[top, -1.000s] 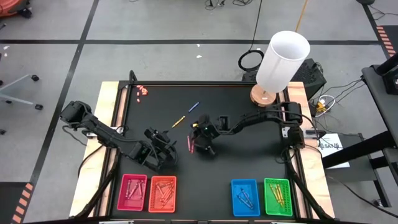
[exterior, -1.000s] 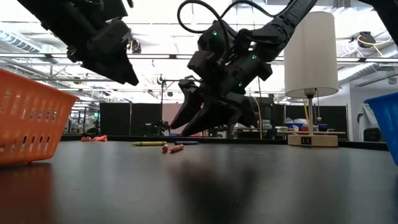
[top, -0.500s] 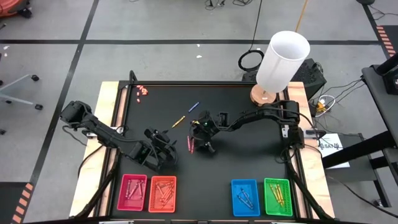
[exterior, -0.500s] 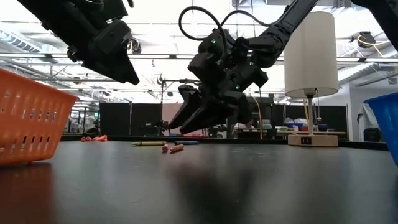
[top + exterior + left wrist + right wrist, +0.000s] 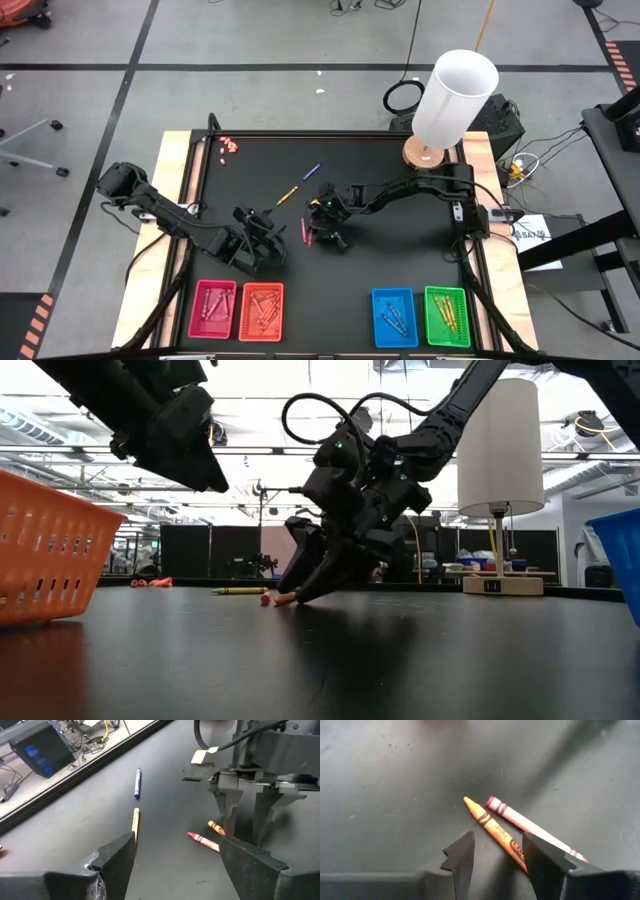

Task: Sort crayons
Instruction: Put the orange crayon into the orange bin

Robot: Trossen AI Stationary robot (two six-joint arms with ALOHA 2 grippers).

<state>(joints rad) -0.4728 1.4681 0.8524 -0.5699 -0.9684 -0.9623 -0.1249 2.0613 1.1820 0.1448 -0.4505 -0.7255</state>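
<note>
An orange crayon [image 5: 492, 832] and a pink-red crayon [image 5: 530, 827] lie side by side on the black table, also in the high view [image 5: 304, 232]. My right gripper [image 5: 497, 855] is open and low over them; its fingers stand on either side of the orange crayon's blunt end. It also shows in the low view [image 5: 295, 598] and the high view [image 5: 320, 228]. A yellow crayon [image 5: 288, 193] and a blue crayon [image 5: 312, 171] lie farther back. My left gripper [image 5: 175, 860] is open and empty, above the table left of the pair [image 5: 258, 243]. My right gripper slants down from above with its fingertips [image 5: 300, 592] at the table top beside the two crayons. The orange crayon's blunt end [image 5: 516, 851] runs between the open fingers. I cannot tell whether a finger touches it.
Pink [image 5: 213, 308], orange [image 5: 261, 310], blue [image 5: 394, 316] and green [image 5: 446, 316] trays with crayons stand along the near edge. A white lamp [image 5: 455, 95] stands at the far right. Small pink-red bits [image 5: 229, 146] lie at the far left corner.
My right gripper has gone down and a little toward the table's left, from just above the table until its fingertips reach the table top at the orange and pink-red crayons. The crayons have kept their places.
</note>
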